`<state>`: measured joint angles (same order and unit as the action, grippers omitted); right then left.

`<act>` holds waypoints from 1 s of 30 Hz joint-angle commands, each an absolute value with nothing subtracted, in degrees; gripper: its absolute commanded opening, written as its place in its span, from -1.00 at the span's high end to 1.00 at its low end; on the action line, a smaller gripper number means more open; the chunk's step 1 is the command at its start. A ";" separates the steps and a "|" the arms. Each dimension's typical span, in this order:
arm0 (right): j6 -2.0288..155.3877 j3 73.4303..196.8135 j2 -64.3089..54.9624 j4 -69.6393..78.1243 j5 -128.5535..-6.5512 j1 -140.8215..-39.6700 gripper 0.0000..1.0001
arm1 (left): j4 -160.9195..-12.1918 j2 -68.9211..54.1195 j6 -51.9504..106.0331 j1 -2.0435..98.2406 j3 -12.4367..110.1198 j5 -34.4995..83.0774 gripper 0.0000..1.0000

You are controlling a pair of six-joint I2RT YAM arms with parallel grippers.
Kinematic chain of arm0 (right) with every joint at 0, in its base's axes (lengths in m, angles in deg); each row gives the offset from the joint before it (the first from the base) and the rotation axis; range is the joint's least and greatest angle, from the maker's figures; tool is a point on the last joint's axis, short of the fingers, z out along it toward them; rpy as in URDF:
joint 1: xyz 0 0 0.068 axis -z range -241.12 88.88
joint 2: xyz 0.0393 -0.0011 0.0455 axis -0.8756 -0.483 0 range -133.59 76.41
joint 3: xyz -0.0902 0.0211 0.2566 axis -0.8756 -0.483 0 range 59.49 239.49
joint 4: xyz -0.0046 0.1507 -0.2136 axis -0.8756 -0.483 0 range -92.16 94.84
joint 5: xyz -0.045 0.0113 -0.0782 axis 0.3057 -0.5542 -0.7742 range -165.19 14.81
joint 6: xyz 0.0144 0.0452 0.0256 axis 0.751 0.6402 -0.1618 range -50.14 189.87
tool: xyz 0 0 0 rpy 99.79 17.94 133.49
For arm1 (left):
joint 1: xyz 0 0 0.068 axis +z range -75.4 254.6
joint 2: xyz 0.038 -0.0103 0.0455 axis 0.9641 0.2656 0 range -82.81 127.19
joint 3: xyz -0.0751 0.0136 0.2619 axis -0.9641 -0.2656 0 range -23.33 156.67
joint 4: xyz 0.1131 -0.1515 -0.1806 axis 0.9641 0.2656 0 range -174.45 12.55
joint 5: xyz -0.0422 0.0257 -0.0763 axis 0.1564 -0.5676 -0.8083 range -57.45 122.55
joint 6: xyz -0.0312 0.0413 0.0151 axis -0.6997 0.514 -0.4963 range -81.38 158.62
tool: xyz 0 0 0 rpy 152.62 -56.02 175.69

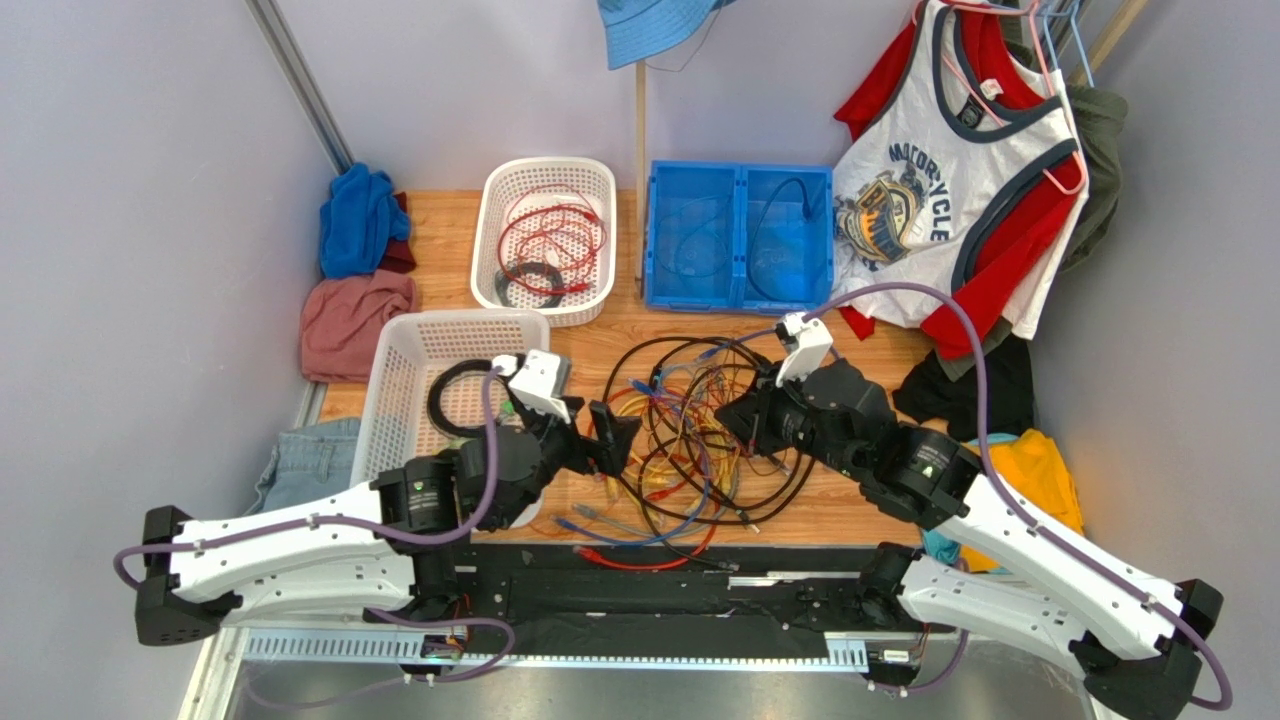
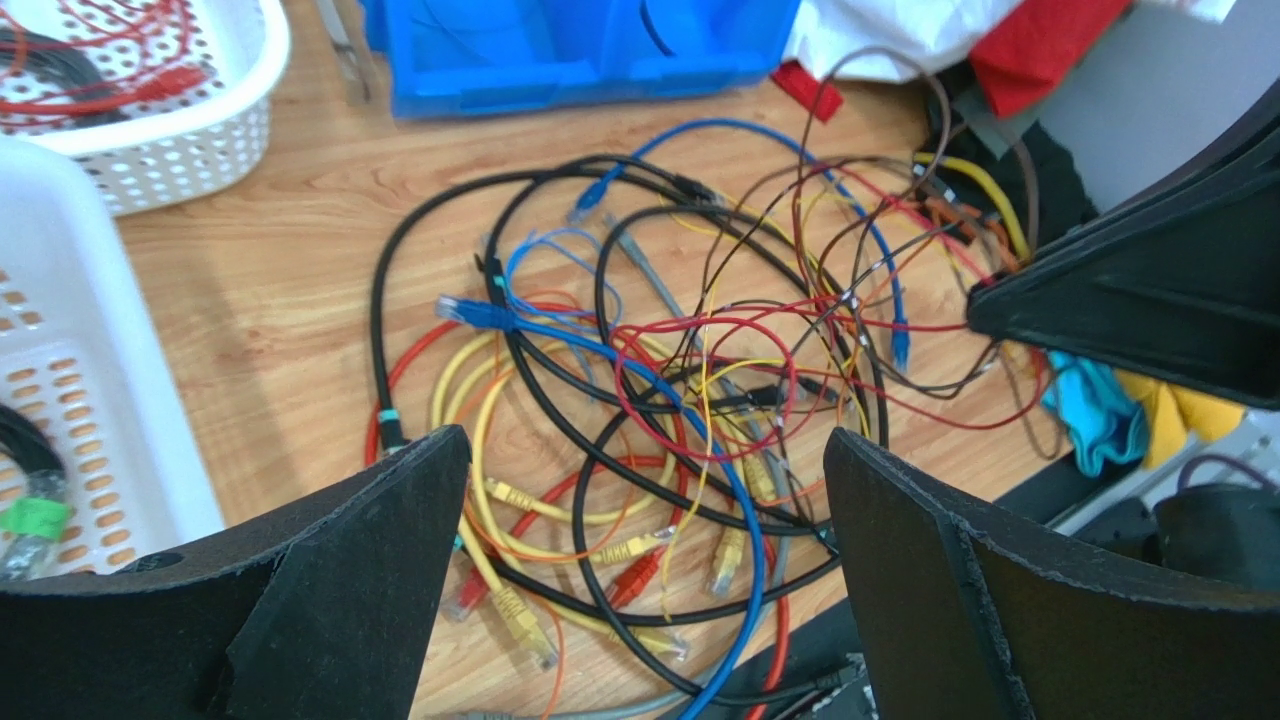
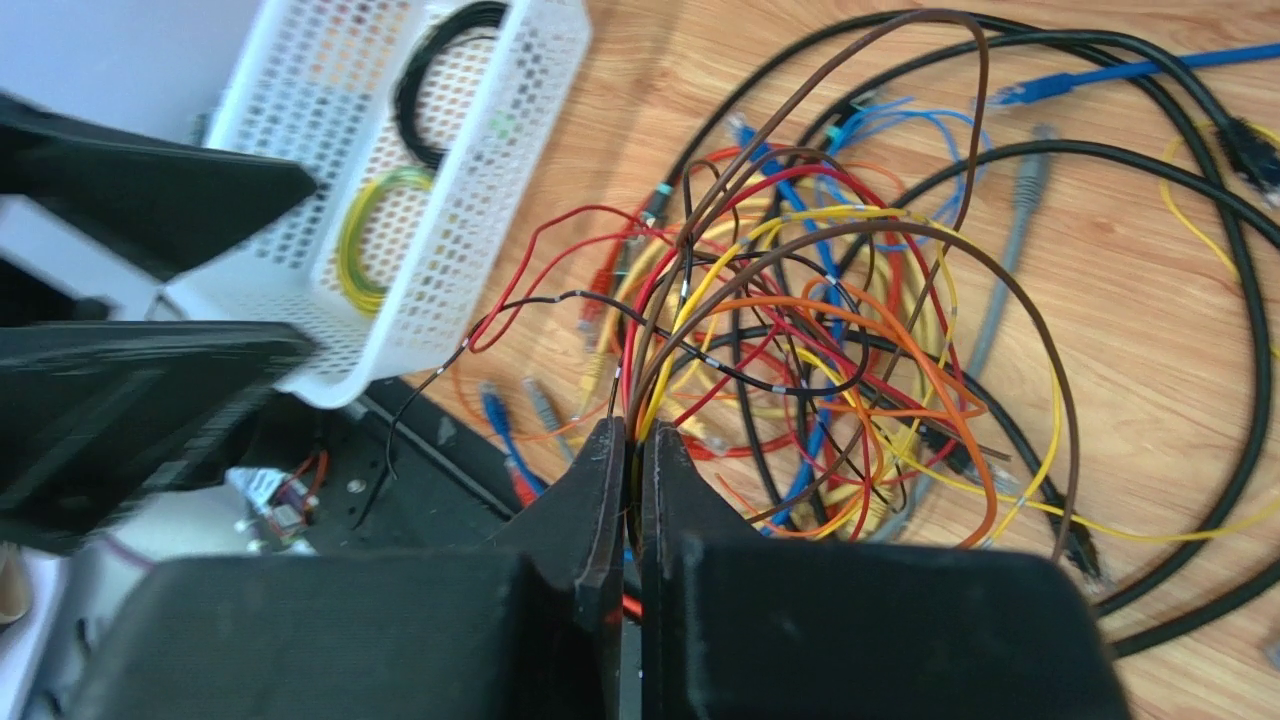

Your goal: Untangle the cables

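cable heap: tool status

we find the cables heaped on the wooden table, between the two arms and just beside the near white basket. the left tool hovers over the heap's left side with its jaws spread wide, gripping nothing. the right tool is closed on several thin strands, brown, yellow and black, which rise from the heap to its tips.
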<state>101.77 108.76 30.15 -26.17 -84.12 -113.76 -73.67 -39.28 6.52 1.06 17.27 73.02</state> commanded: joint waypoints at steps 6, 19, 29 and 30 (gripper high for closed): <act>101.07 114.50 34.83 -24.86 -76.07 -113.94 1.00 | -85.75 -37.01 10.76 0.86 15.17 66.48 -0.93; 100.80 115.39 39.31 -26.98 -77.47 -113.94 1.00 | -90.58 -40.00 8.74 0.95 11.31 69.29 -0.94; 102.29 118.72 42.83 -26.10 -77.04 -113.94 1.00 | -121.00 -50.90 15.41 0.95 -10.65 67.00 -0.98; 102.38 119.07 42.75 -26.10 -76.69 -113.94 1.00 | -120.49 -50.64 15.68 1.03 -10.58 67.44 -0.98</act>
<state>101.63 115.58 42.23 -28.55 -77.39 -113.76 -105.60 -49.40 11.16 1.06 -7.58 68.38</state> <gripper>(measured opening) 0.026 0.990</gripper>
